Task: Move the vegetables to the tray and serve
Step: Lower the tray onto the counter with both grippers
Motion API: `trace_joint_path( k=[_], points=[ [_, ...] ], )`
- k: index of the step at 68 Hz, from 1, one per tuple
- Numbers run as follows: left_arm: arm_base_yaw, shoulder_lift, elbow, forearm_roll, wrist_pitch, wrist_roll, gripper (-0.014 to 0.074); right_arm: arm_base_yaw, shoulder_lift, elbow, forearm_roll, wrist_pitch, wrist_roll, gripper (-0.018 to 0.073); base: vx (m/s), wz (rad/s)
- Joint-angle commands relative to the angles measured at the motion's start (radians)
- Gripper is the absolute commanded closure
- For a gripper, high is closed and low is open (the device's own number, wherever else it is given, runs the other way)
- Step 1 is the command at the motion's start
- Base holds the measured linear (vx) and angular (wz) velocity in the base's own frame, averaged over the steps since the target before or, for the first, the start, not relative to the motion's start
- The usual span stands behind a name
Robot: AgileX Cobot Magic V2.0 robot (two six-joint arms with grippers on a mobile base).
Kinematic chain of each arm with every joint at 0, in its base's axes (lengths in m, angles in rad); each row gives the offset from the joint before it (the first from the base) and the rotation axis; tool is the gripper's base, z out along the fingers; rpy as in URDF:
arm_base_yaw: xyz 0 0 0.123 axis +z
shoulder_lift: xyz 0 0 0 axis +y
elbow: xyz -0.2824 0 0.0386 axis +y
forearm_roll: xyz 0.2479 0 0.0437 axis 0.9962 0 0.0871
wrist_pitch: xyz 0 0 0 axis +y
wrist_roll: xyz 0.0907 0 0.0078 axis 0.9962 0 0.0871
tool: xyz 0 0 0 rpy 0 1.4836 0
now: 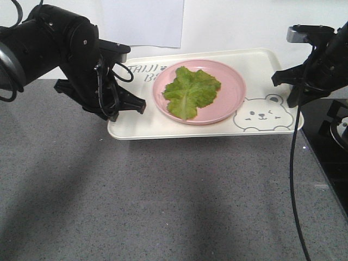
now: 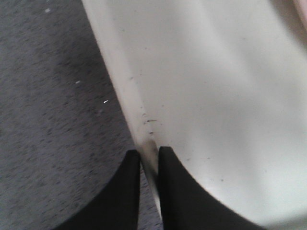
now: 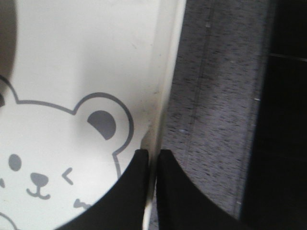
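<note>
Left tool clamped on tray left rim, right tool pinching right rim, likely for level lift. Lettuce leaf lies on pink plate, tray held up above desk.

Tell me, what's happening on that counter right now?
Left tool shut on tray left rim, right tool shut on right rim. Lettuce leaf on pink plate, on tray. Nothing in the way.
</note>
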Motion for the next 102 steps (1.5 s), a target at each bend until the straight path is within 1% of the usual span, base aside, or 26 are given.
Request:
trace_joint_path(
  k=[1, 16, 27, 34, 46, 58, 66, 77, 92, 98, 102],
  points=[
    [-0.019, -0.061, -0.034, -0.021, -0.060, 0.024, 0.0602, 0.031, -0.030, -0.026, 0.165, 0.009, -0.048, 0.0566, 0.00, 0.00],
    [-0.019, -0.048, 0.007, 0.029, -0.068, 0.021, 0.0602, 0.136, 0.041, -0.026, 0.140, -0.007, -0.065, 0.0565, 0.00, 0.00],
    [-0.017, -0.022, 0.071, 0.035, -0.090, 0.021, 0.0602, 0.194, 0.095, -0.026, 0.073, -0.022, -0.050, 0.0565, 0.00, 0.00],
    [-0.007, -0.016, 0.125, 0.037, -0.124, 0.018, 0.0602, 0.204, 0.118, -0.026, 0.049, -0.026, -0.014, 0.0565, 0.00, 0.00],
    [0.026, -0.013, 0.205, 0.057, -0.161, -0.004, 0.0602, 0.204, 0.153, -0.026, 0.057, -0.008, -0.015, 0.0565, 0.00, 0.00],
    [0.051, -0.011, 0.231, 0.059, -0.172, -0.003, 0.0602, 0.204, 0.181, -0.026, 0.062, 0.018, -0.014, 0.0559, 0.00, 0.00],
    [0.051, -0.012, 0.230, 0.076, -0.173, -0.003, 0.0602, 0.204, 0.186, -0.026, 0.062, 0.017, -0.014, 0.0542, 0.00, 0.00],
    [0.051, -0.012, 0.230, 0.084, -0.172, -0.002, 0.0601, 0.204, 0.186, -0.026, 0.068, 0.017, -0.014, 0.0471, 0.00, 0.00],
    [0.051, -0.012, 0.230, 0.082, -0.167, -0.001, 0.0581, 0.204, 0.186, -0.026, 0.064, 0.017, -0.012, 0.0271, 0.00, 0.00],
    [0.051, -0.012, 0.230, 0.082, -0.156, -0.001, 0.0558, 0.204, 0.186, -0.026, 0.062, 0.017, -0.003, 0.0187, 0.00, 0.00],
    [0.051, -0.012, 0.230, 0.082, -0.149, -0.002, 0.0540, 0.204, 0.186, -0.026, 0.055, 0.017, -0.003, 0.0148, 0.00, 0.00]
  ],
)
